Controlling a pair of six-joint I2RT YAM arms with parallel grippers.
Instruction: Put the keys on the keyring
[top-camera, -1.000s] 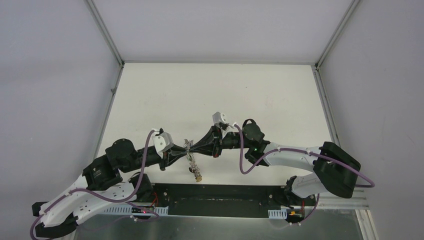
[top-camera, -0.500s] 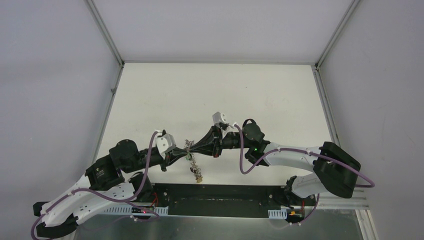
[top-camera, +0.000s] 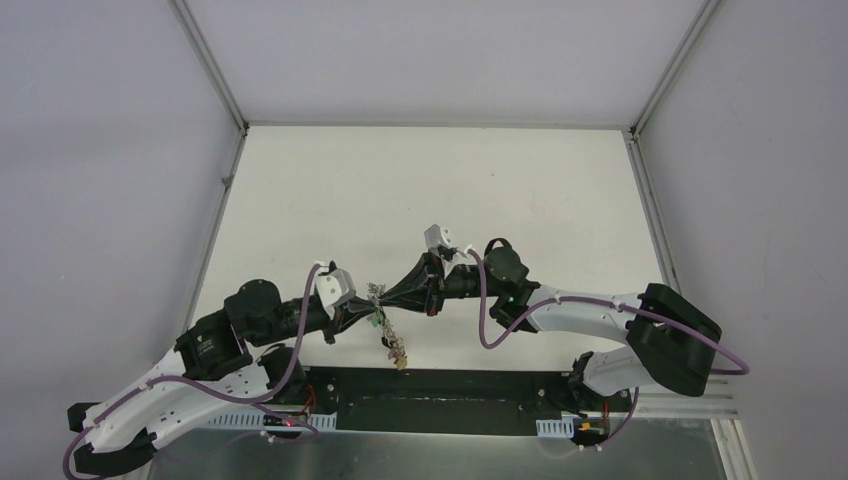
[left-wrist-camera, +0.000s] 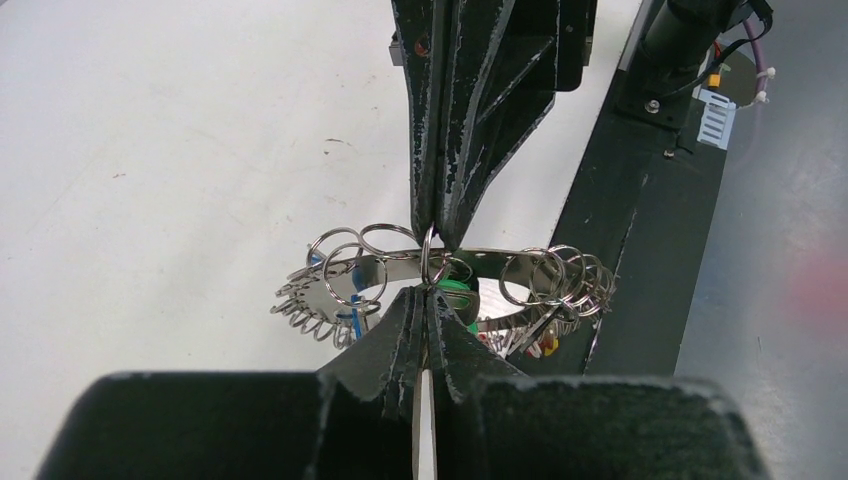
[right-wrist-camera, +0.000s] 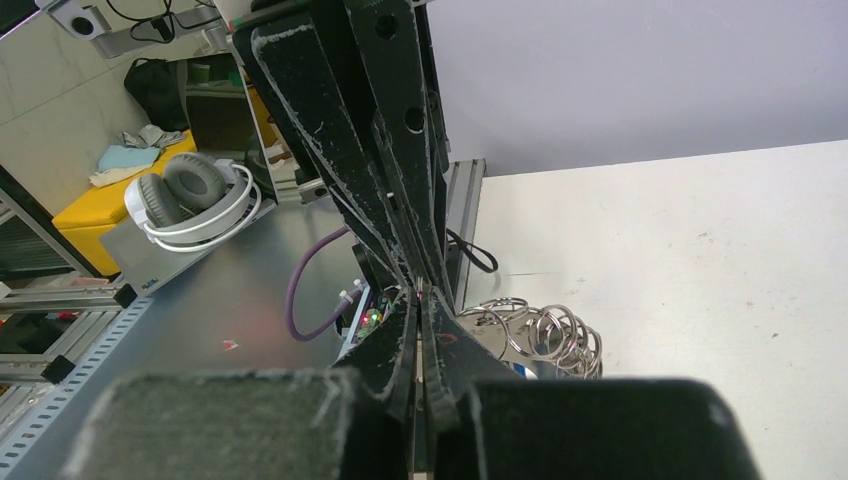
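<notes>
The keyring (left-wrist-camera: 500, 262), a silvery band strung with several small split rings, hangs in the air between my two grippers, which meet tip to tip (top-camera: 379, 298). My left gripper (left-wrist-camera: 427, 292) is shut on a small split ring (left-wrist-camera: 430, 262) that hangs on the band. My right gripper (left-wrist-camera: 433, 232) comes from the right and is shut on the band at the same spot. The green tag (left-wrist-camera: 462, 290) sits just behind my left fingertips, and the blue tag (left-wrist-camera: 354, 300) hangs to their left. In the right wrist view the right gripper (right-wrist-camera: 420, 302) is shut, with the rings (right-wrist-camera: 545, 335) beside it.
A bunch of tagged keys (top-camera: 394, 347) dangles from the ring over the white table (top-camera: 430, 190), close to the black base rail (top-camera: 440, 395) at the near edge. Red and yellow tags (left-wrist-camera: 545, 347) show under the ring. Walls enclose the table on three sides.
My left gripper has moved slightly down. The dangling keys have swung a little right. The right arm has barely moved.
</notes>
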